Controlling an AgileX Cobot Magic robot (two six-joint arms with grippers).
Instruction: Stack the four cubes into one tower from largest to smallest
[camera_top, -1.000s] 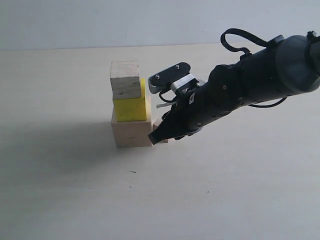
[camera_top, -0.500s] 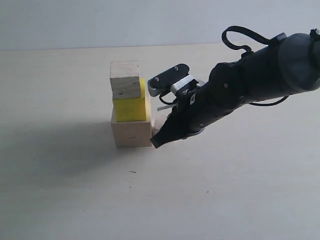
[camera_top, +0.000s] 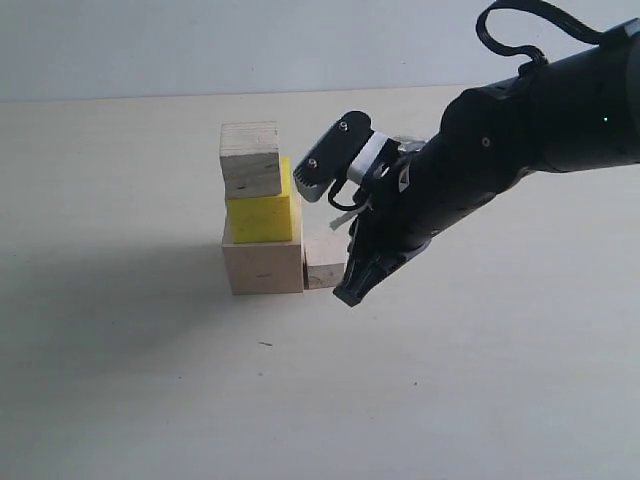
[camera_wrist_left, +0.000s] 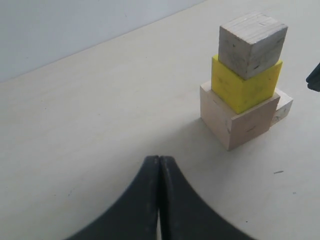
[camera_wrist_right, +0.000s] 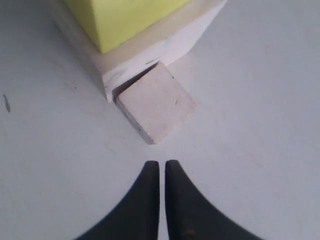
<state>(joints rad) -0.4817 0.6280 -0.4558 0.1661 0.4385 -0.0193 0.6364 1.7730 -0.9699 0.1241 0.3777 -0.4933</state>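
A tower stands on the table: a large pale wood cube (camera_top: 262, 265) at the bottom, a yellow cube (camera_top: 262, 215) on it, and a small pale wood cube (camera_top: 250, 160) on top. A second small pale wood cube (camera_top: 323, 264) lies on the table against the large cube's right side. My right gripper (camera_top: 350, 295) hangs just right of that loose cube, shut and empty; in the right wrist view the loose cube (camera_wrist_right: 156, 102) lies clear ahead of the shut right gripper (camera_wrist_right: 162, 164). My left gripper (camera_wrist_left: 160, 159) is shut on nothing, well away from the tower (camera_wrist_left: 242, 87).
The pale table (camera_top: 150, 380) stretches all round the tower, with a plain wall (camera_top: 200, 45) behind it. A small dark speck (camera_top: 265, 344) lies on the table in front of the tower.
My right gripper has shut with nothing in it and pulled back to the right, off the loose small cube. That cube stays on the table. The tower has not moved.
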